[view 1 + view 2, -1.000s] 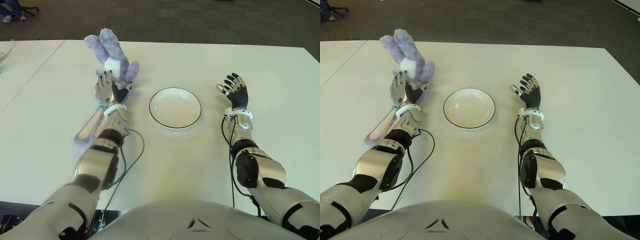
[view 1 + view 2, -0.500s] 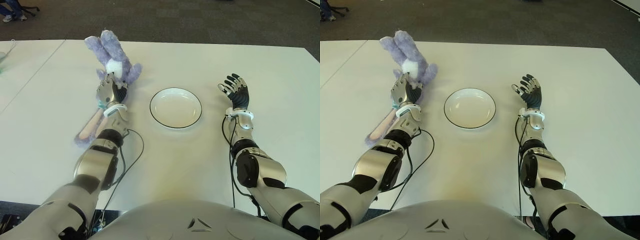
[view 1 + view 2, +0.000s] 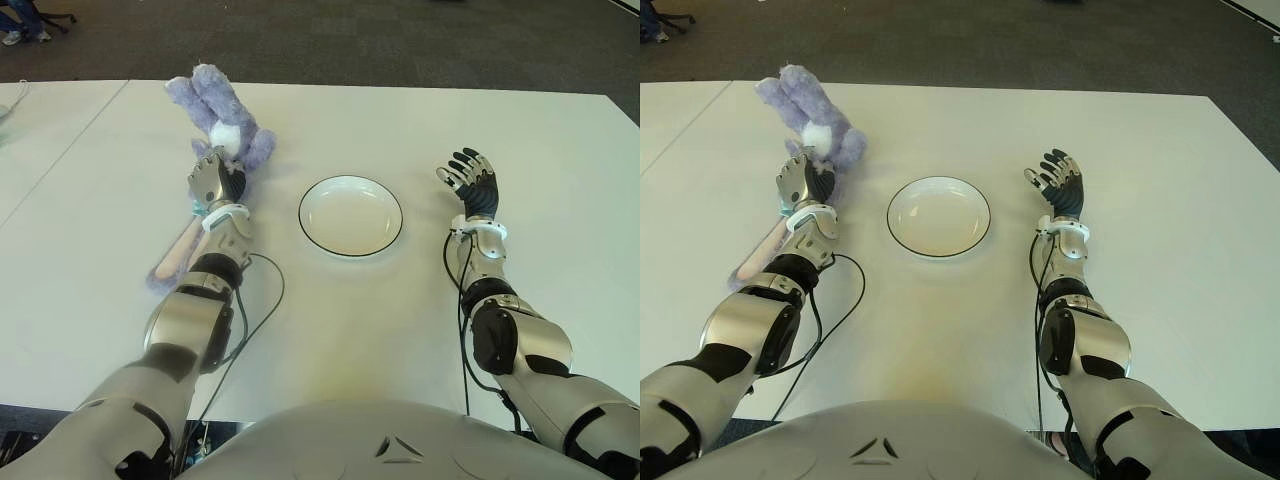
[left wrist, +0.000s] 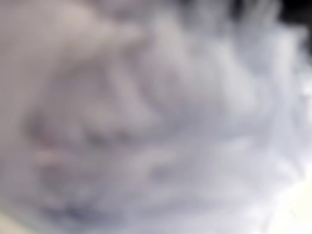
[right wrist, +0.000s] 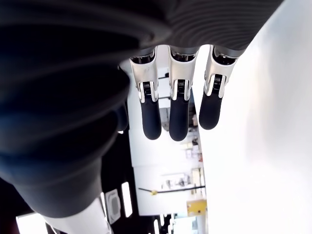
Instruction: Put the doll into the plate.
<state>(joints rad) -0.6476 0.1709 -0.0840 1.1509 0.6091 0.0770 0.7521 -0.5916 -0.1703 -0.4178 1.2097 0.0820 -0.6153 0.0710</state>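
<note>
The doll [image 3: 212, 105], a purple plush rabbit with a white patch, lies on the white table [image 3: 400, 300] at the far left. One long ear with a pink lining [image 3: 172, 258] trails back beside my left forearm. My left hand [image 3: 213, 180] is on the doll's body with its fingers curled into the fur. The left wrist view shows only purple fur [image 4: 161, 122]. The white plate [image 3: 350, 215] with a dark rim sits empty in the middle, to the right of the doll. My right hand [image 3: 468, 180] is held up to the right of the plate, fingers [image 5: 178, 112] spread, holding nothing.
A black cable [image 3: 262, 300] loops on the table beside my left arm, and another runs along my right forearm. A seam marks a second table [image 3: 50, 140] on the left. Dark carpet lies beyond the far edge, with a person's feet [image 3: 15, 25] at the far left corner.
My left hand went from spread open against the doll to curled shut on it. The doll shifted slightly to the left. The right hand and the plate stayed put.
</note>
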